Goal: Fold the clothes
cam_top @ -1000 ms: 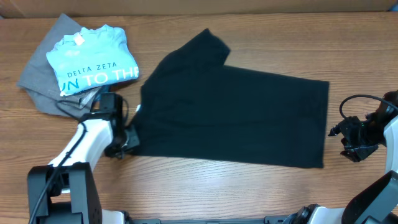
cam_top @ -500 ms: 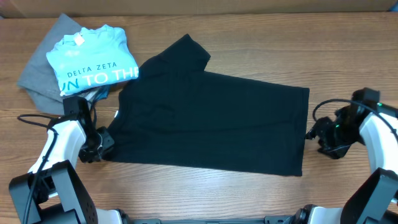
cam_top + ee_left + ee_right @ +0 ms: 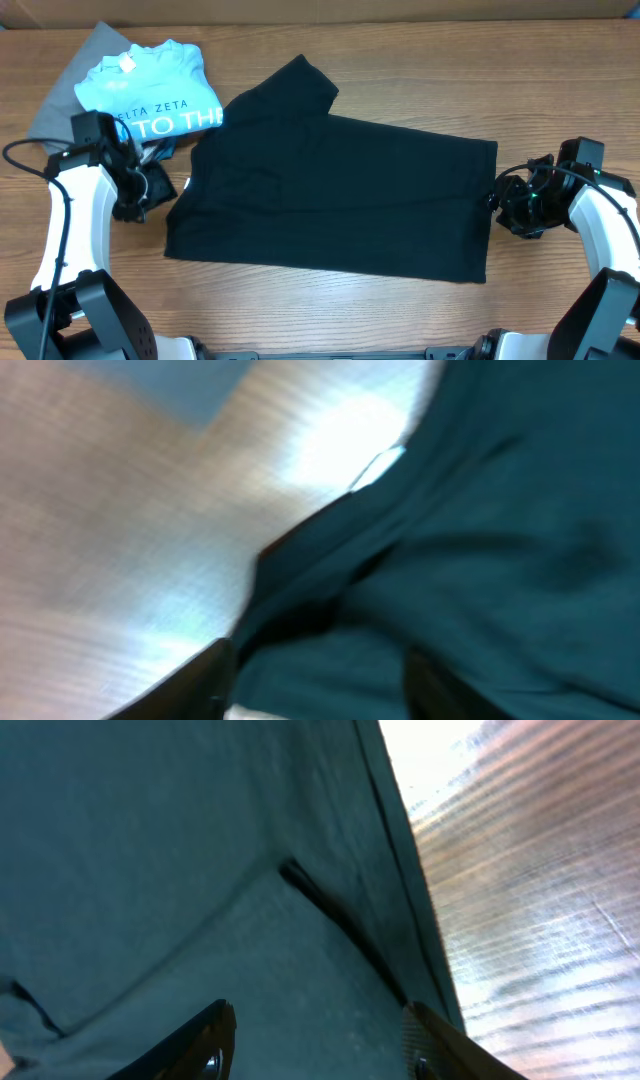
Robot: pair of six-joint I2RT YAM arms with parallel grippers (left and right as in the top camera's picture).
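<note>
The black T-shirt lies flat across the middle of the table, one sleeve pointing to the back. In the left wrist view its dark cloth fills the right side, with the small white tag at its edge. My left gripper hangs just off the shirt's left edge, beside the light blue shirt. Its fingers stand apart, open, with nothing pinched. My right gripper is at the shirt's right edge. Over the hem that gripper is open too.
A light blue T-shirt with white lettering lies on a grey garment at the back left, close to my left arm. Bare wooden table surrounds the black shirt.
The black shirt slid left with both arms, then stopped. My left gripper opened, let go of the shirt's left edge and drew back to the left. The right gripper closed in on the right edge.
</note>
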